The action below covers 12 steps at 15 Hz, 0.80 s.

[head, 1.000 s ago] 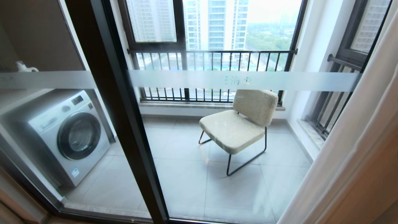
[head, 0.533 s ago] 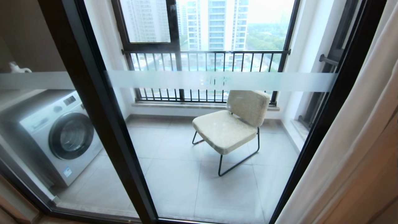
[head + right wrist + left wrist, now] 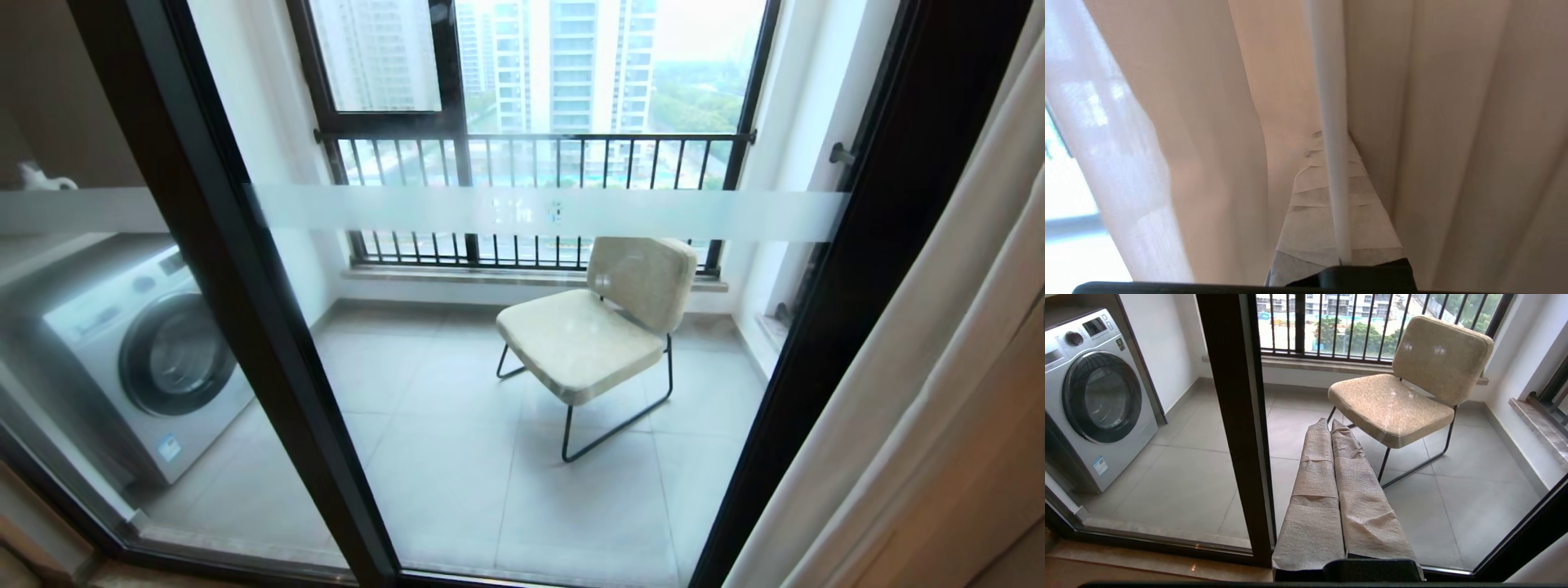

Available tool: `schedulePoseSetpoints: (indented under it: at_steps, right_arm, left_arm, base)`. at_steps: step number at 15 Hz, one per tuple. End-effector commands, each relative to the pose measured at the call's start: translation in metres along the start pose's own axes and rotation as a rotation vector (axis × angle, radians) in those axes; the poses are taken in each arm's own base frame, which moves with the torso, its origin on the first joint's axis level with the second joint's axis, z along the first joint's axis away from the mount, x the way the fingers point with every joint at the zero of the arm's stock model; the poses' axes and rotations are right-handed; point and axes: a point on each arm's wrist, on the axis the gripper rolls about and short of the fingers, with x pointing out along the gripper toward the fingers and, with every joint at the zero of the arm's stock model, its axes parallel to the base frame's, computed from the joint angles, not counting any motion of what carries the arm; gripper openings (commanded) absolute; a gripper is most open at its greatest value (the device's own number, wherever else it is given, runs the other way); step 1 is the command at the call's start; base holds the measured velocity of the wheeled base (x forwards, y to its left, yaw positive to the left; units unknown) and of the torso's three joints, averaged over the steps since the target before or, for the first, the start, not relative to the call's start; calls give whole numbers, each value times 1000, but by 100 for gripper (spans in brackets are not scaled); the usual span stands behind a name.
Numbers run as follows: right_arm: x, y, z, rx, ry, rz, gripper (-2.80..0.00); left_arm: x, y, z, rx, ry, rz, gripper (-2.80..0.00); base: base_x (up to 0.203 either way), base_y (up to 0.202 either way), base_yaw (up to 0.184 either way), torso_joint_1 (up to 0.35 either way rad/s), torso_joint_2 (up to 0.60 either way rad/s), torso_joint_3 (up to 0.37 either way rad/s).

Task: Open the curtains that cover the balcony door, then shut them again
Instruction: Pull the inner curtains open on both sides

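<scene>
Curtains (image 3: 922,392): drawn aside right; door (image 3: 522,343) uncovered (opening looks done).
Right fingers (image 3: 1327,212): pinching curtain's white pull rod.
Left: closing.

No legible text anywhere. The frosted stripe (image 3: 653,214) on the balcony door (image 3: 522,367) carries a few small characters, probably a short logo or word, too faint to read. The washing machine (image 3: 1098,396) has a small display and a blue-white sticker (image 3: 1099,465) low on its front, print too small to make out.
</scene>
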Motion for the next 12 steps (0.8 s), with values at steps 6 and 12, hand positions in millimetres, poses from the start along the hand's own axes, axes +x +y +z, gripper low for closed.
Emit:
schedulePoseSetpoints:
  at_steps: [6,12]
  right_arm:
    - [4,-1,4,-1,-13,1,-280]
    - [23,-20,1,-11,-7,-58,-280]
  left_arm:
    - [0,0,0,-1,-1,0,-280]
    - [0,0,0,-1,-1,0,-280]
  base:
    - [0,0,0,0,0,0]
    - [0,0,0,0,0,0]
